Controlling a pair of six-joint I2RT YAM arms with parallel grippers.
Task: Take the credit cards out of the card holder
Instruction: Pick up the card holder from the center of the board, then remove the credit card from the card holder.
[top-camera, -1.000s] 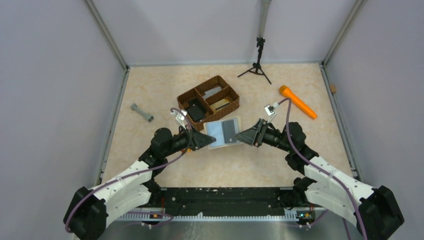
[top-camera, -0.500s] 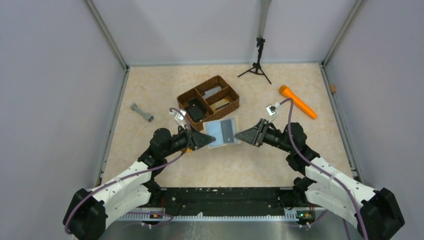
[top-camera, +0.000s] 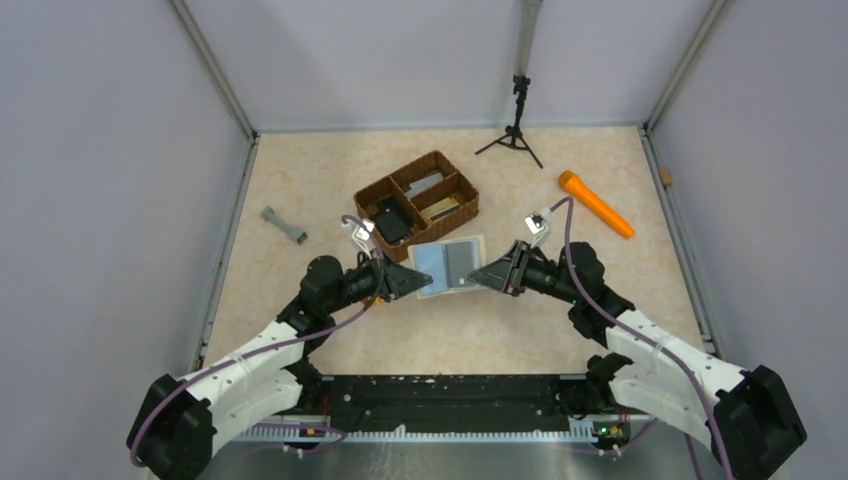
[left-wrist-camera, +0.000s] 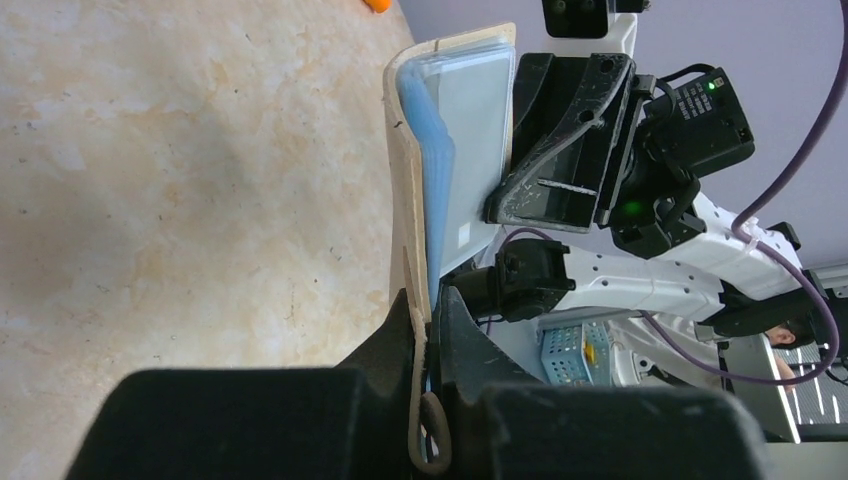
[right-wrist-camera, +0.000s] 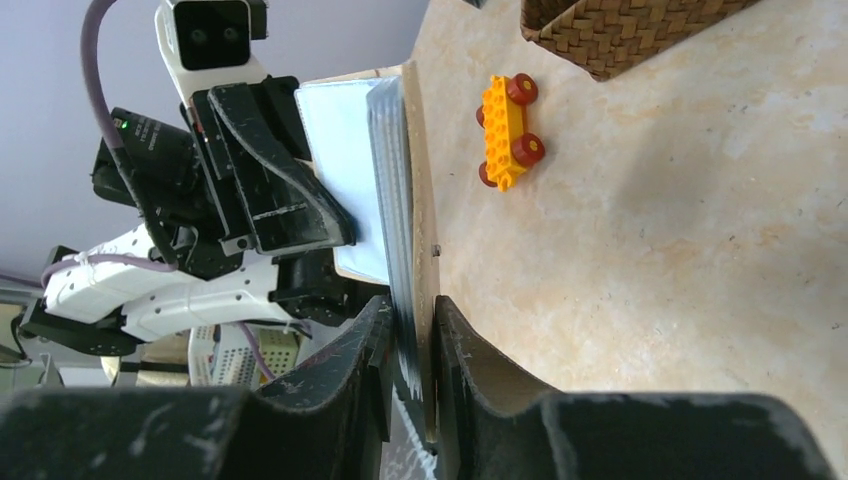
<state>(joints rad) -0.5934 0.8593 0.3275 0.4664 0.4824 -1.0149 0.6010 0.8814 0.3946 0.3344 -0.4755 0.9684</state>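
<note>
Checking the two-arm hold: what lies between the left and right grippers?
The opened card holder spans the gap: the left gripper and the right gripper each clamp one edge. Clearest in the top external view; both wrist views agree.

A robotics lab cell was suggested: a beige tabletop (top-camera: 330, 180) was enclosed by plain grey panels (top-camera: 100, 200), metal framing (top-camera: 214, 70) and a small tripod (top-camera: 517, 120).

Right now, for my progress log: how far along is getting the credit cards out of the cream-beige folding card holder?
Done: the cream-beige folding card holder is spread open, pale blue inside showing. In hand: the left gripper and right gripper each pinch one edge. Left: a dark card apparently sits in the half the right gripper holds; neither gripper holds a card; pulling them out remains.
</note>
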